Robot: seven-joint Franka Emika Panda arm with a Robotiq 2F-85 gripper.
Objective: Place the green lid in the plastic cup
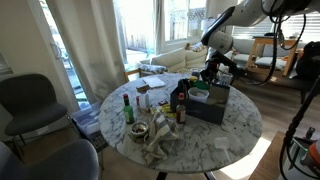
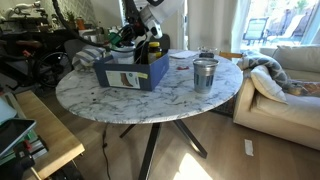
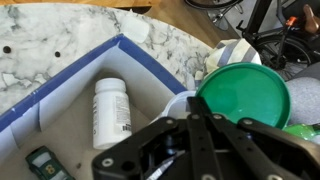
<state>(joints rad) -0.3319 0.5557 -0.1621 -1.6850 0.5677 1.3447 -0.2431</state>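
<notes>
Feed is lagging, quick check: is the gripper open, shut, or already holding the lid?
Gripper: shut. It sits at the edge of the green lid, but a grip on it is not clearly visible.

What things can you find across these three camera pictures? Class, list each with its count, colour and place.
table: one, white marble, round, mid-room
box: one, blue, on the table
pill bottle: one, white, lying inside the box
green lid: one, green, right of the pill bottle in the wrist view
cup: one, grey, upright on the table beside the box
green bottle: one, upright on the table
chair: two, grey, beside the table
sofa: one, pale, behind the table
end effector: one, black, above the box, next to the green lid
</notes>
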